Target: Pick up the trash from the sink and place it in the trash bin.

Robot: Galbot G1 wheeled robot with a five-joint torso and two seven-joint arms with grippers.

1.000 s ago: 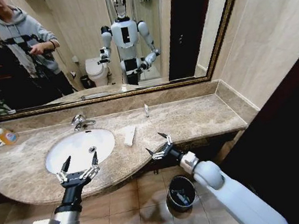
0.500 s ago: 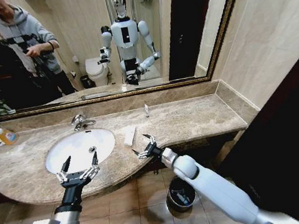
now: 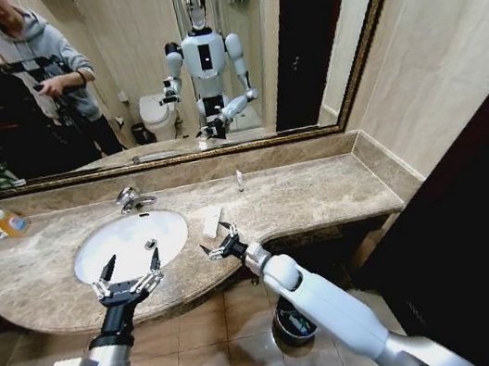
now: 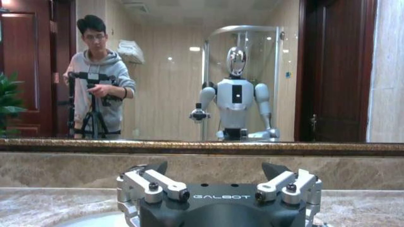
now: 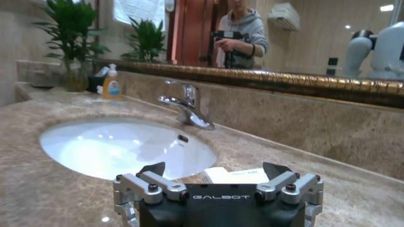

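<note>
Two pieces of trash are seen on the marble counter: one flat white bar (image 3: 211, 220) just beyond the right gripper (image 3: 221, 244), whose fingers are spread wide, and one slim white vial (image 3: 239, 180) farther back near the mirror. The bare sink (image 3: 130, 243) lies to that gripper's left, under the left gripper (image 3: 128, 276), also spread wide above the front rim. One black trash bin (image 3: 293, 321) stands on the floor below the counter edge, partly hidden by the right arm.

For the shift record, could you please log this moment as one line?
right gripper: open, beside flat white bar on counter | left gripper: open, over sink front rim | trash bin: on floor
</note>
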